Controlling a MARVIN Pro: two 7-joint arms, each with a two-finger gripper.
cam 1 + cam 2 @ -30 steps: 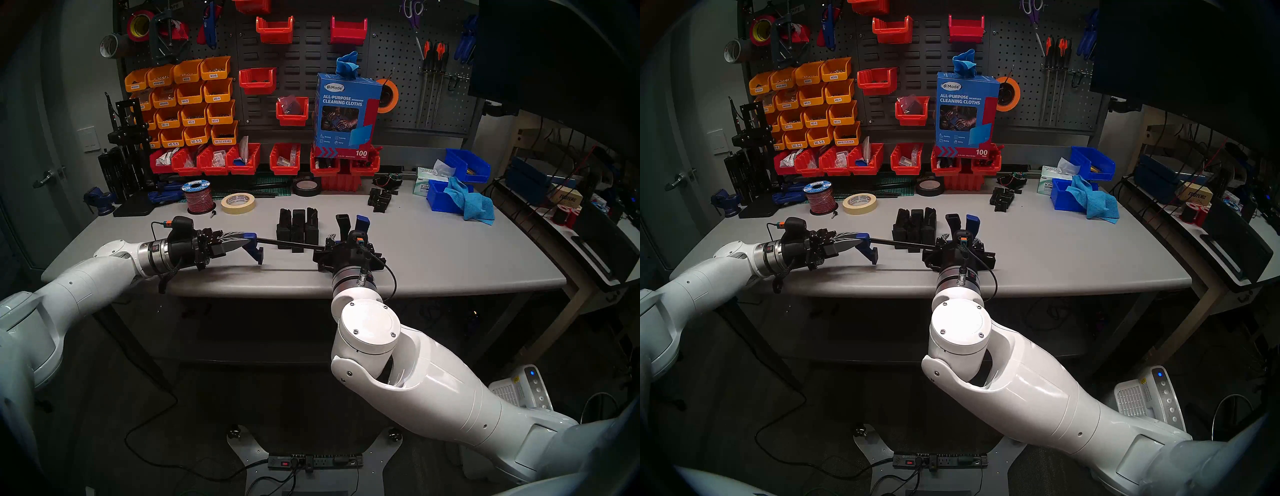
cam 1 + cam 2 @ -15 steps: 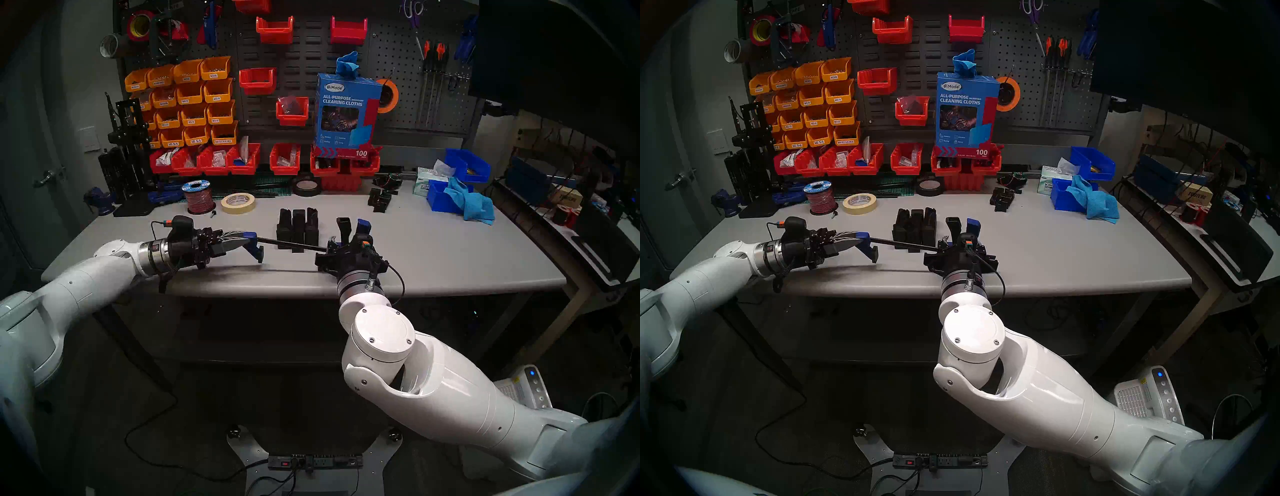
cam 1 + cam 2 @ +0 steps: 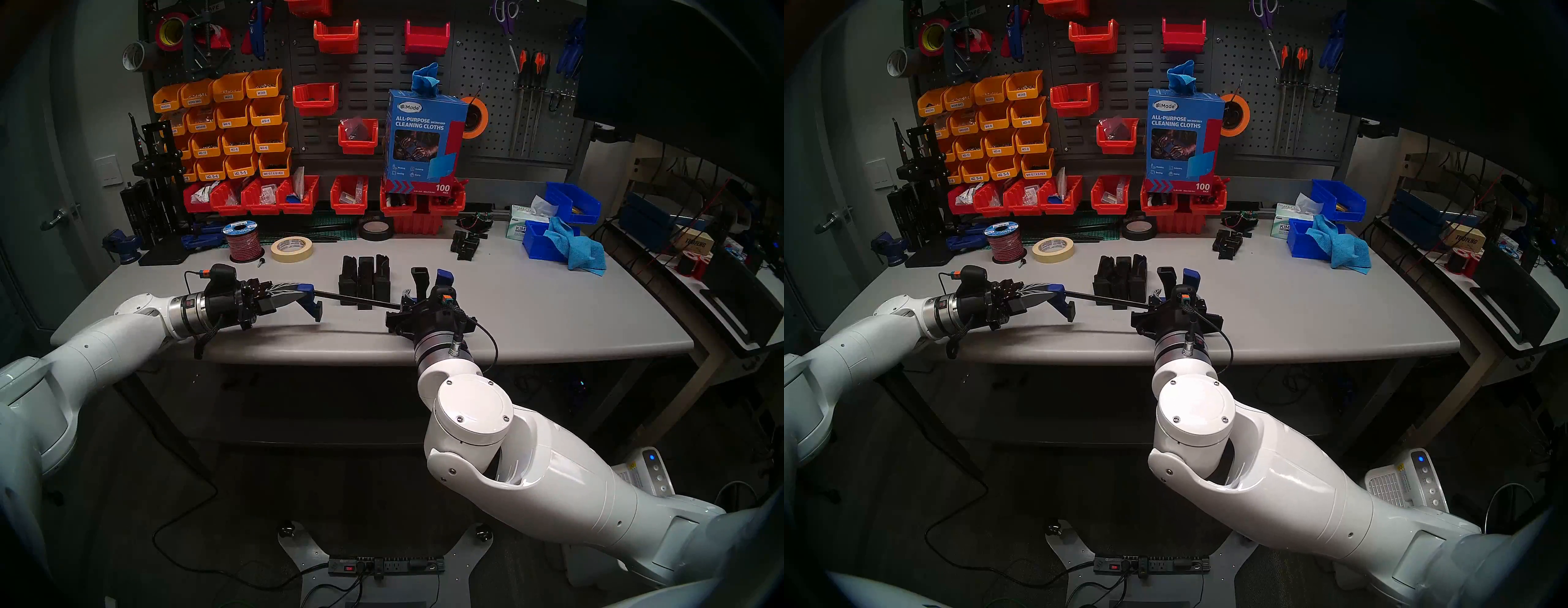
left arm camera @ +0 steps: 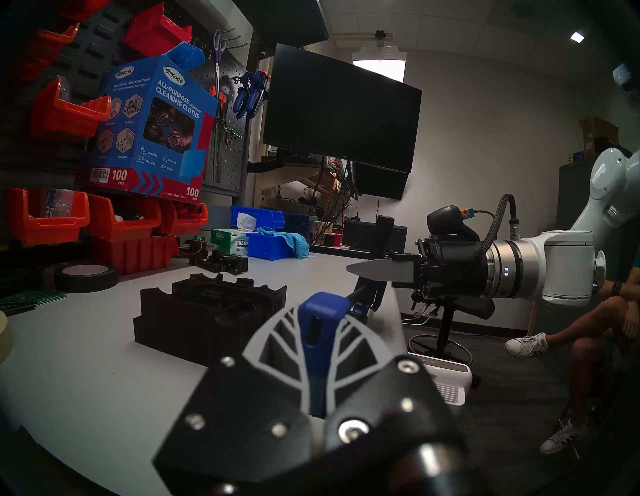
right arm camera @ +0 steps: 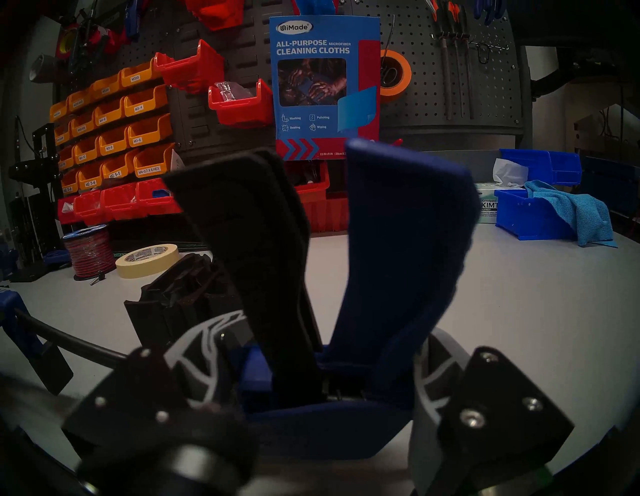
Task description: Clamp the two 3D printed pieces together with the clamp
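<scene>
The clamp [image 3: 360, 300] hangs just above the grey table [image 3: 551, 305], its thin black bar running left to right. My left gripper [image 3: 297, 295] is shut on the blue fixed jaw at the bar's left end; the left wrist view shows that jaw [image 4: 320, 311] pinched between the fingers. My right gripper [image 3: 409, 302] is shut on the clamp's blue body below the trigger. The black trigger [image 5: 249, 242] and blue handle [image 5: 398, 242] stick up toward the back. The two 3D printed pieces [image 3: 365, 278] stand side by side just behind the bar, touching neither gripper.
A masking tape roll [image 3: 292, 249], a red wire spool [image 3: 242, 242] and a black tape roll [image 3: 375, 229] sit at the back left. A heap of small black parts [image 3: 466, 244] and blue bins with a cloth [image 3: 564, 242] are back right. A seated person's legs [image 4: 588, 329] are beyond the table's right end.
My right elbow has swung to the right and the wrist has turned with it. The clamp's handle tilts slightly more to the left. The left arm and the bar's left end hold still.
</scene>
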